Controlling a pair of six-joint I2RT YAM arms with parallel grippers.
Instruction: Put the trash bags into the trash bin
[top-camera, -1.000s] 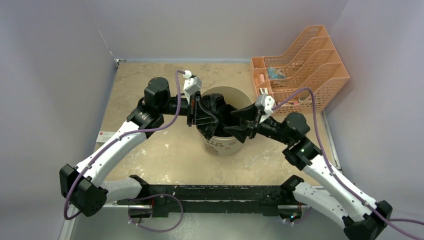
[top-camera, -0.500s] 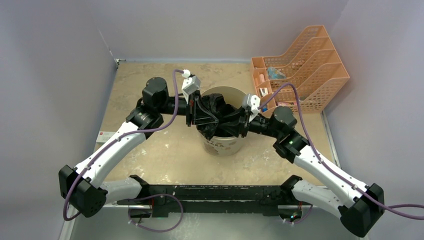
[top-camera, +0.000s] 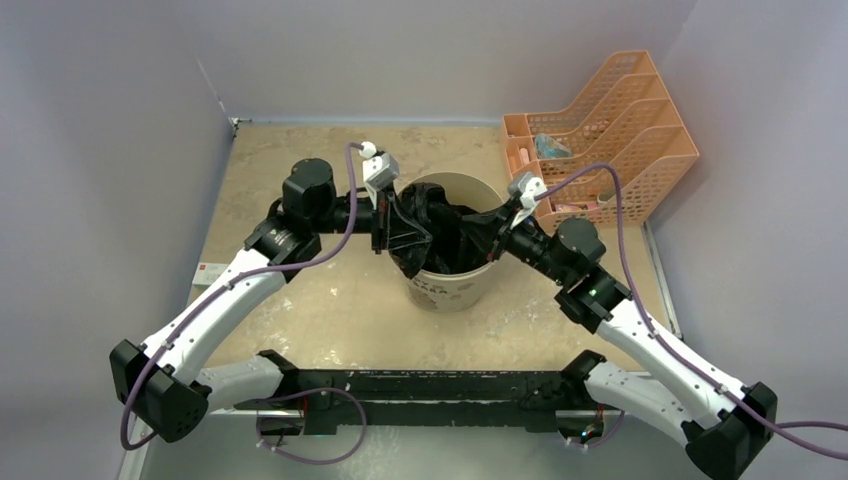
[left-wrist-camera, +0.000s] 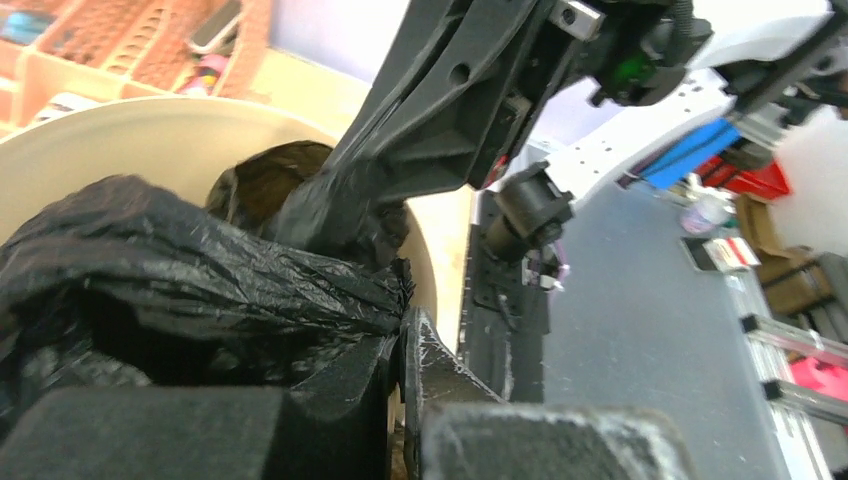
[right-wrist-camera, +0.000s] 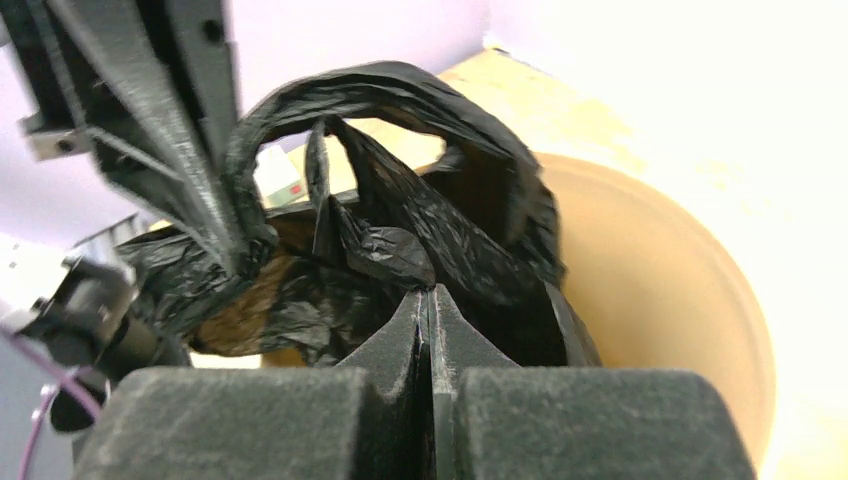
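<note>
My left pincer (top-camera: 392, 228) and right pincer (top-camera: 492, 238) reach the black trash bag (top-camera: 445, 232) from opposite sides of the beige trash bin (top-camera: 450, 288) on the table (top-camera: 300, 165). Both seem to pinch its film, though black on black hides the tips.

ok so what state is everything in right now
trash bag, crumpled, partly in the bin, draped over the rim on the left arm's side
trash bin, upright, open-topped
left fingers, shut on the bag
right fingers, shut at the bag, grip unclear
orange organiser, upright, small items inside
</note>
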